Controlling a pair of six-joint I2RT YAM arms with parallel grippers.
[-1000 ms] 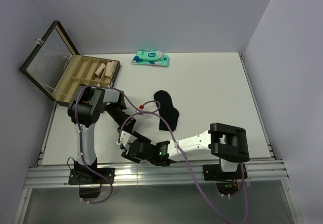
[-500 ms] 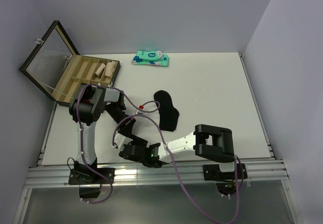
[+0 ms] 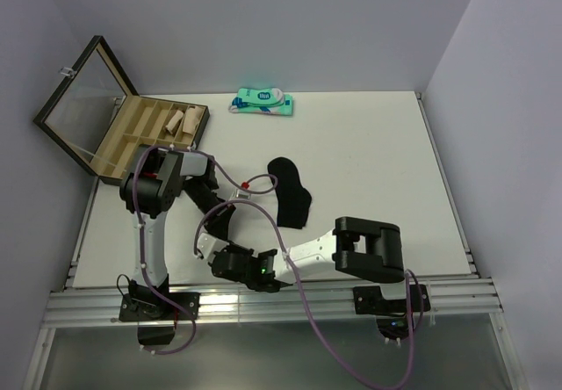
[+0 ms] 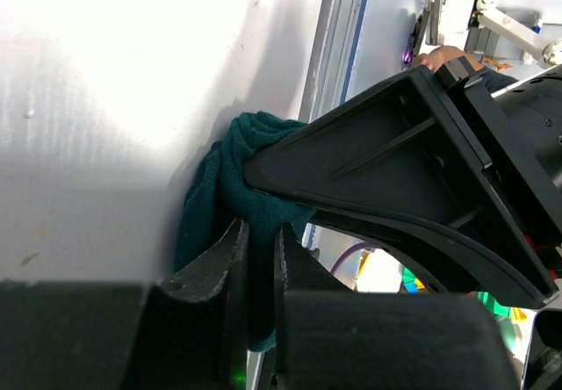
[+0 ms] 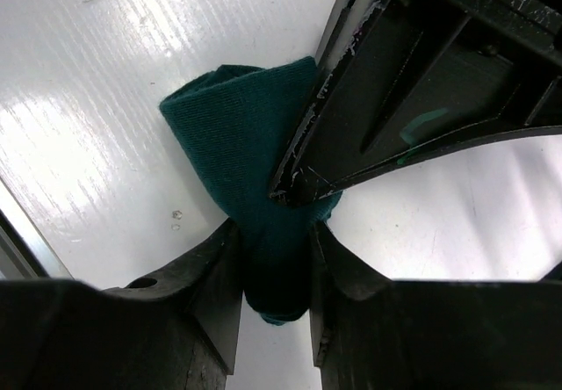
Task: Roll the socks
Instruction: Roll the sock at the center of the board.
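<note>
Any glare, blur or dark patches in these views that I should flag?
Left wrist: the table is blown out to white glare, the green sock sits in shadow, and the near fingers are dark and soft. Right wrist: streaky glare on the table, but the sock's weave is sharp. Top external: even light, no blur, soft shadows.

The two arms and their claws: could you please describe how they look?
The left arm and right arm have white links between black joint housings. Mauve cables loop along them, one carrying a red connector. A green light glows near the right wrist. The left claw and right claw are black.
</note>
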